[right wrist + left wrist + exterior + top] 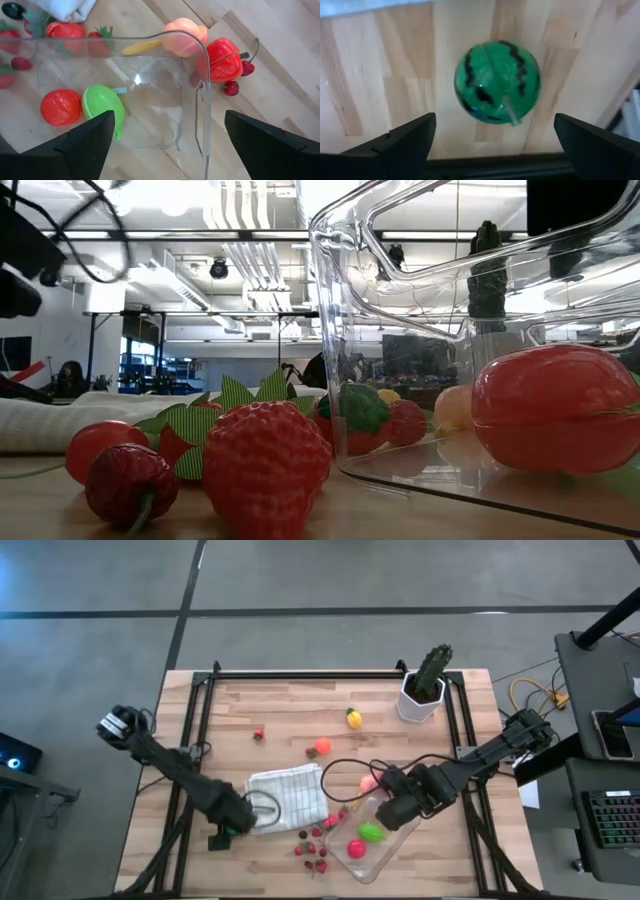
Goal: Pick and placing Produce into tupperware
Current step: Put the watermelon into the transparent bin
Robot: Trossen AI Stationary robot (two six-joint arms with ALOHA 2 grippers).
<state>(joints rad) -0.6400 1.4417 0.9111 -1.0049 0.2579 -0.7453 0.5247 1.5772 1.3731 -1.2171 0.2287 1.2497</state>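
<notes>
A green striped watermelon toy (496, 82) lies on the wood near the table's front left. My left gripper (494, 131) hangs open above it, one finger on either side and apart from it; in the high view this gripper (232, 830) stands beside the cloth. The clear tupperware (200, 55) sits at front right with a green piece (102, 107) and a red piece (60, 106) on its floor. My right gripper (169, 120) hovers open over the tupperware's (372, 872) far corner. Strawberries (315, 845) and a peach piece (186, 36) lie around it.
A white checked cloth (290, 798) lies between the two grippers. A cactus in a white pot (425, 690) stands at the back right. A yellow piece (353, 718), an orange piece (320, 747) and a red berry (258, 734) lie mid-table. Black rails edge the table.
</notes>
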